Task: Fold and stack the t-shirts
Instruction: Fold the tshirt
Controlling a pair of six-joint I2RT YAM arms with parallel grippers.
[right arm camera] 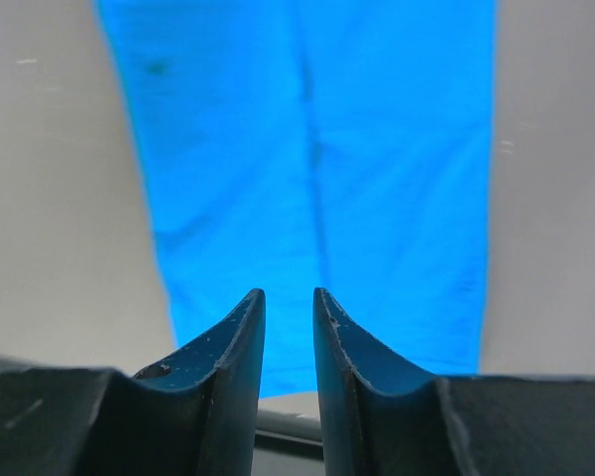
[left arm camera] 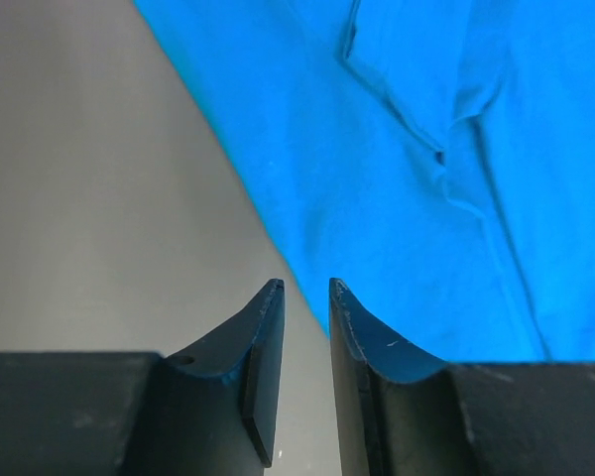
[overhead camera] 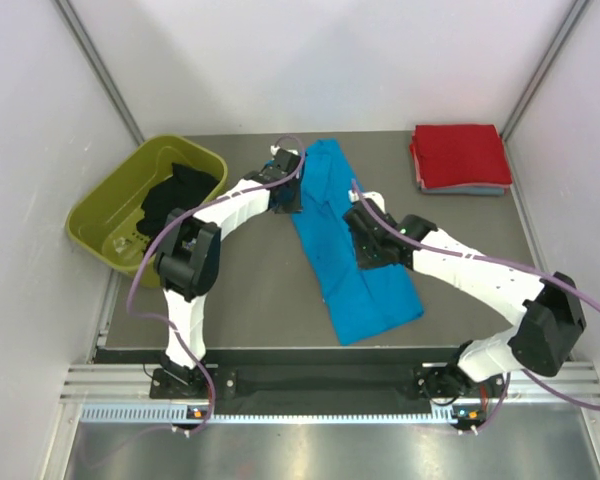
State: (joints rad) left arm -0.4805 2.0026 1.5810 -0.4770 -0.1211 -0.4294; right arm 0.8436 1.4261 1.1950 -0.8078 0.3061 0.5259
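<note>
Turquoise-blue t-shirt [overhead camera: 375, 300] lies folded into a long narrow strip, flat on the dark table [overhead camera: 250, 300], running at a slant from the far middle toward the near right. The olive-green plastic tub [overhead camera: 105, 215] sits tilted at the table's far left edge with a black t-shirt [overhead camera: 180, 190] heaped inside it. Well apart, in the far right corner, a red t-shirt [overhead camera: 460, 152] folded square rests on top of a grey-blue t-shirt [overhead camera: 470, 189], of which only a thin edge shows. The left gripper [overhead camera: 285, 195] is at the strip's left edge near its far end. In the left wrist view its jaws stand a little apart with nothing between them, one fingertip [left arm camera: 273, 297] over bare table and the other over the blue cloth's border. The right gripper [overhead camera: 365, 248] is over the middle of the strip. The right wrist view shows the same narrow gap, empty, with the strip stretching away beyond the fingertips [right arm camera: 248, 307]. Neither gripper touches the cloth; both hang clear above it.
</note>
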